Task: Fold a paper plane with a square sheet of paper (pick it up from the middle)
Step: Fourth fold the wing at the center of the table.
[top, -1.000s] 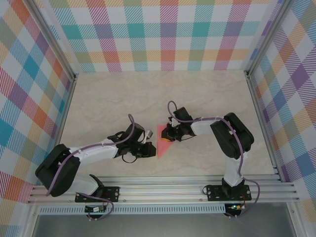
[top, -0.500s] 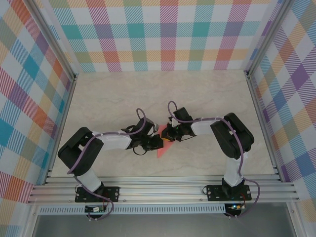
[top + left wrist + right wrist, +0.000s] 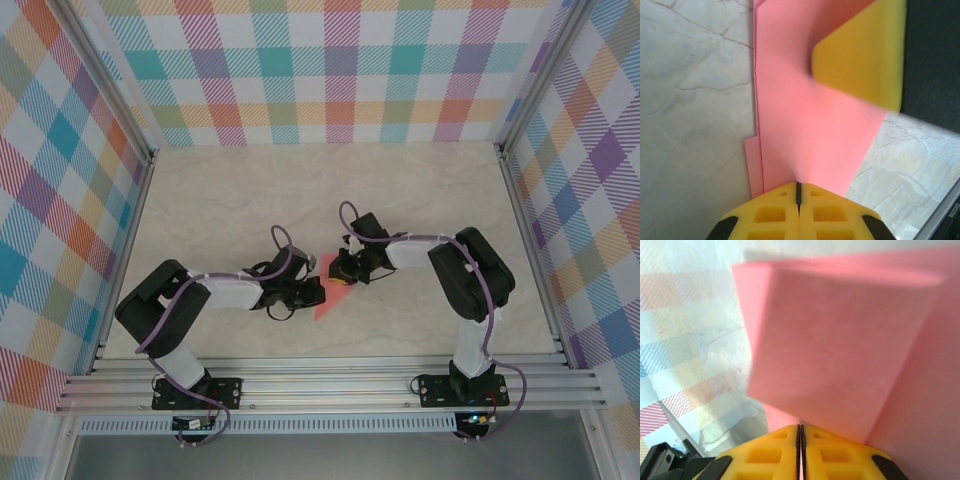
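Square sheet of paper (image 3: 326,303), part-folded: was mid-counter, nearer the near edge. The left tool (image 3: 314,291) was pinched shut on it, the right tool slightly open. Step judged: mid-fold. Next move called for aligned edges and a firm crease.

This is a robotics lab test cell: a marble-patterned tabletop (image 3: 230,200) is fenced by an aluminium extrusion frame (image 3: 330,385). Two cabled robot arms (image 3: 220,290) are bolted to the rail at its near edge. Bright plaid backdrop panels (image 3: 340,70) close off the left, right and far sides.
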### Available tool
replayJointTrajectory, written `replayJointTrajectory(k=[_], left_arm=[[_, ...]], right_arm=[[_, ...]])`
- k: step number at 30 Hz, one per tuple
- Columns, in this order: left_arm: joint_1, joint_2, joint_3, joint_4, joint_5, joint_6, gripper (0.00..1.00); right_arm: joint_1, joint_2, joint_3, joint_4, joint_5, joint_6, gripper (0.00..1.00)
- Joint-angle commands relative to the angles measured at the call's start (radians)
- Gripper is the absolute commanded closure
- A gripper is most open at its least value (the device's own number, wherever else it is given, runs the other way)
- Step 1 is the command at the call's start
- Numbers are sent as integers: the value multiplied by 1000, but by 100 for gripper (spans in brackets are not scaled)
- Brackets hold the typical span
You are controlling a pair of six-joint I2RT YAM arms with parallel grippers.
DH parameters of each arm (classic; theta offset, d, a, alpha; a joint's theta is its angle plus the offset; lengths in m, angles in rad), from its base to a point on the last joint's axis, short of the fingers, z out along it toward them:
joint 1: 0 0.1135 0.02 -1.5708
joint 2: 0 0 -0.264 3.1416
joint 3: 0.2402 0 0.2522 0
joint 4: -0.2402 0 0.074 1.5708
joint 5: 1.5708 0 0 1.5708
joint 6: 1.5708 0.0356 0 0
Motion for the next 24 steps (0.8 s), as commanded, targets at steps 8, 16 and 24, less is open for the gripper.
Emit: replayJointTrajectory(k=[8, 16, 24], left_arm=[[-7, 58, -17, -171, -13, 59, 100], [-7, 63, -11, -178, -15, 62, 100], [-6, 85, -9, -174, -1, 66, 100]], right_arm=[[-18, -179, -107, 58, 72, -40, 94], [33, -104, -64, 92, 5, -50, 95], [34, -24, -38, 63, 30, -80, 94]])
